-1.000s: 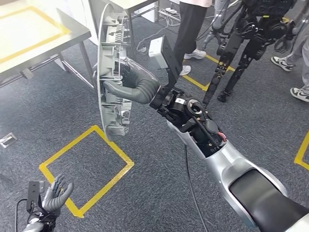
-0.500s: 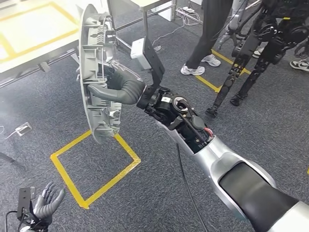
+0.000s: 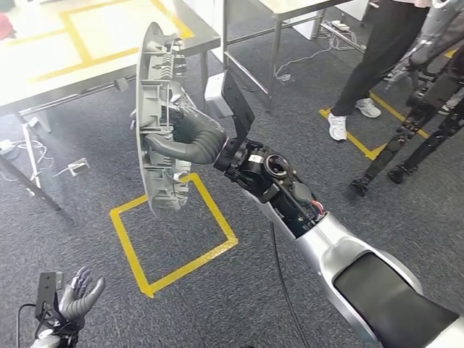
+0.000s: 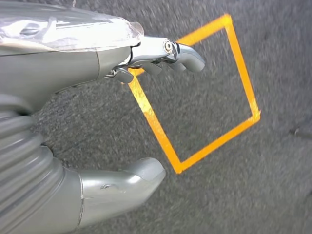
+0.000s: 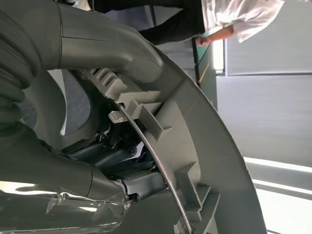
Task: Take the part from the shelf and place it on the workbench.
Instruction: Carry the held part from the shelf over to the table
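Note:
A long curved grey plastic part (image 3: 153, 123) with ribs and clips on its inner side hangs upright in the air above the carpet. My right hand (image 3: 188, 138) grips it from the inner side, thumb and fingers wrapped around its structure. Up close in the right wrist view the part (image 5: 206, 146) curves past my right hand (image 5: 73, 107). The workbench (image 3: 71, 51), white-topped with yellow tape lines, stands at the far left, beyond the part. My left hand (image 3: 79, 293) hangs low at the near left, holding nothing; its fingers (image 4: 173, 51) are spread over the carpet.
A yellow tape square (image 3: 170, 232) marks the grey carpet under the part. A second table (image 3: 284, 11) stands at the back. A person (image 3: 378, 65) in dark trousers and white shoes stands at the far right beside another dark robot frame (image 3: 427, 109). Cables lie under the workbench.
The whole scene has shifted as the camera turned; the workbench and the person have slid rightward in the picture. My right hand still holds the part upright. The left hand keeps hanging low.

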